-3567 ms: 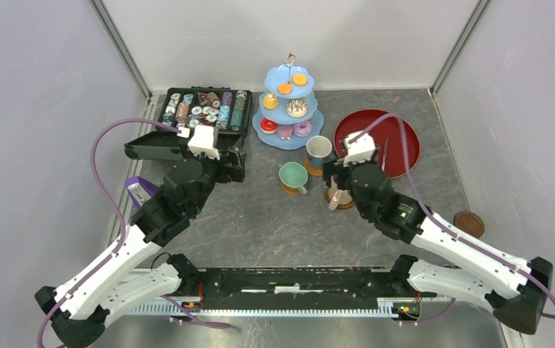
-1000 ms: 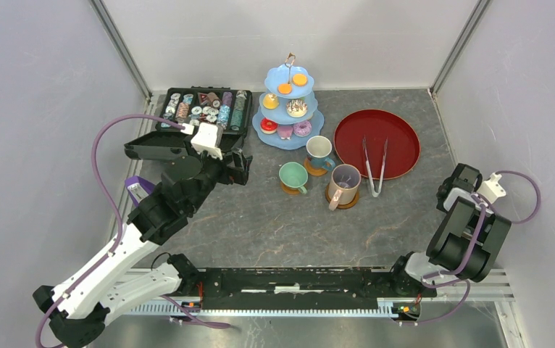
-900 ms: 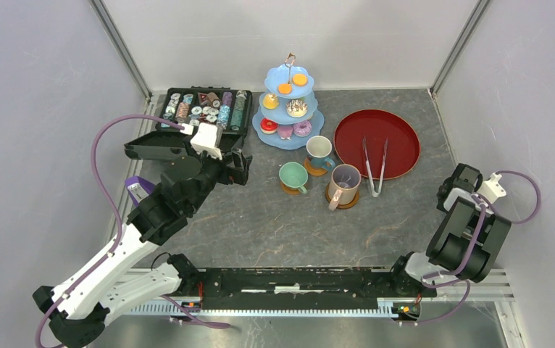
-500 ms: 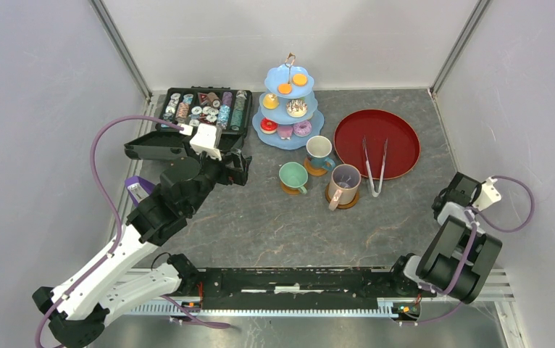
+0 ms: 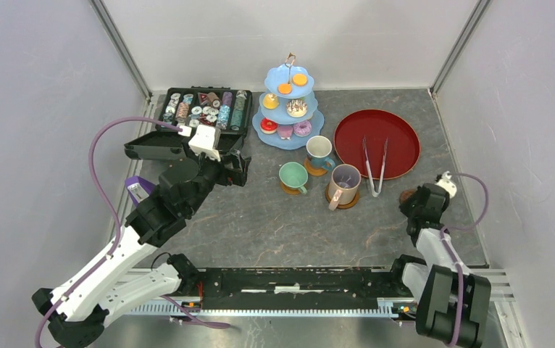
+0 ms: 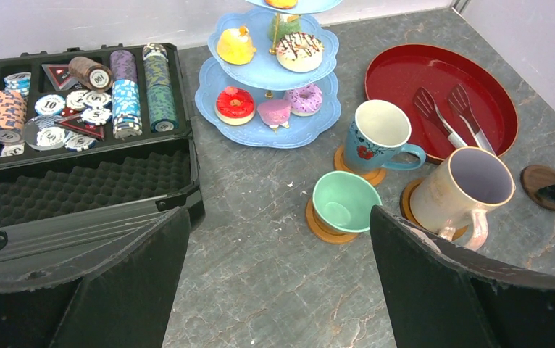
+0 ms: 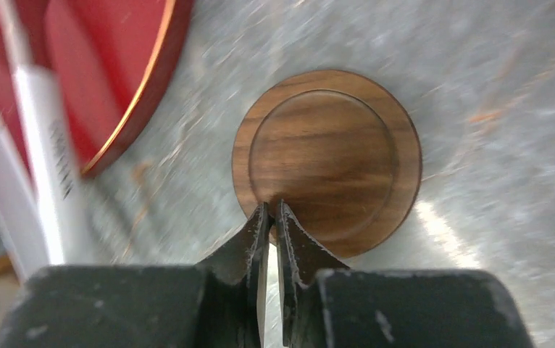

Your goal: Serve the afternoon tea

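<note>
Bright, even light from above floods the desk (image 5: 274, 225), leaving only soft, faint shadows. The right wrist view is motion-smeared across the red tray (image 7: 93, 58), with pale glare beside the coaster (image 7: 325, 159); other views are sharp

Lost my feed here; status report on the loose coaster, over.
Left jaws open, empty. Right jaws nearly shut, tips at coaster rim. Coaster flat beside tray, nothing blocking.

An open black case (image 5: 202, 109) sits at the far left of the grey desk (image 5: 260, 225), with poker chips (image 6: 126, 109) stacked in its slots and its foam-lined lid (image 6: 79, 188) laid flat. At far right, 1 round red tray (image 5: 398, 130) carries metal tongs (image 5: 374, 168), their joined end overhanging its near rim.
</note>
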{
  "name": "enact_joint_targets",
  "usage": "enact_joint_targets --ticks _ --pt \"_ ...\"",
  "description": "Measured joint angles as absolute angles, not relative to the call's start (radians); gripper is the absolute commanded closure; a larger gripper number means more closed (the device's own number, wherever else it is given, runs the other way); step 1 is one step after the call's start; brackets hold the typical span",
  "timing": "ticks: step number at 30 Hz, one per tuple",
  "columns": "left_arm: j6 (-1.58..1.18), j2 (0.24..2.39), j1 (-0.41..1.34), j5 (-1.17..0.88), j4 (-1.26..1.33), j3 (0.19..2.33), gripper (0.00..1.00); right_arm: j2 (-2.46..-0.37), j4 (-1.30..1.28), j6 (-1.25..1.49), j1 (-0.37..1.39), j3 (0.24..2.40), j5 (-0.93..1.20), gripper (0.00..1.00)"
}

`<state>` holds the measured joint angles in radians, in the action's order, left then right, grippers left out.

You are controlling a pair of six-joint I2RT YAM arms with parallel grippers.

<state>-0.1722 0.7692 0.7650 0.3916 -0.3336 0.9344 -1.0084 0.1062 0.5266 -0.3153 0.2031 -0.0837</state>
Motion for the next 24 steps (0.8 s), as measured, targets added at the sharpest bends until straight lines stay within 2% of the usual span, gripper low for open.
enact_joint_targets --ticks 5,9,14,16,18,19,20,22,24 --pt "-0.172 0.769 0.765 0.392 -0.334 0.930 0.00 -0.911 -0.007 0.550 -0.212 0.199 -0.016 0.77" --pt "-0.172 0.762 0.765 0.392 -0.334 0.926 0.00 -0.888 -0.062 0.556 -0.178 0.207 0.014 0.65" --pt "-0.172 0.755 0.765 0.392 -0.333 0.926 0.00 -0.859 -0.198 0.535 -0.118 0.260 0.035 0.60" --pt "-0.172 0.757 0.765 0.392 -0.333 0.926 0.00 -0.859 -0.292 0.514 -0.111 0.301 0.028 0.54" --pt "-0.172 0.758 0.765 0.392 -0.333 0.926 0.00 -0.866 -0.383 0.498 -0.109 0.345 -0.002 0.54" --pt "-0.172 0.758 0.765 0.392 -0.333 0.926 0.00 -0.871 -0.413 0.492 -0.109 0.357 -0.014 0.55" --pt "-0.172 0.758 0.765 0.392 -0.333 0.926 0.00 -0.872 -0.433 0.491 -0.109 0.363 -0.027 0.60" --pt "-0.172 0.757 0.765 0.392 -0.333 0.926 0.00 -0.874 -0.450 0.491 -0.109 0.367 -0.047 0.77" --pt "-0.172 0.757 0.765 0.392 -0.333 0.926 0.00 -0.899 -0.457 0.493 -0.108 0.376 -0.072 0.90"
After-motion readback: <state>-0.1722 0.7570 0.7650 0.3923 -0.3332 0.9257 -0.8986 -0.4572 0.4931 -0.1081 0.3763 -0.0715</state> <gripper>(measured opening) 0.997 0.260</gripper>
